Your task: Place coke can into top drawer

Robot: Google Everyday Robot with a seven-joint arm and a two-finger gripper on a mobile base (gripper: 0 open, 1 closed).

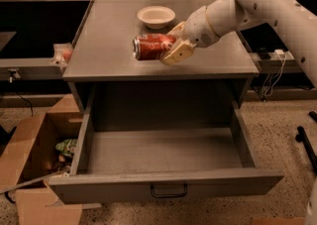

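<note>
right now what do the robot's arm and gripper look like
The arm is thick, rounded, glossy off-white shells, with dark seams at the joints and a few small dark dots on the big link. No loose cables show on it. The gripper, above the grey metal cabinet top, has blocky tan fingers on a white wrist.

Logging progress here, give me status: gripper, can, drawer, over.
Gripper shut on coke can, over cabinet top near front edge. Can lying sideways. Top drawer open below; nothing in the way.

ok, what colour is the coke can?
Red, silver end, per the camera view; the gripper holds the coke can sideways over the cabinet top.
</note>
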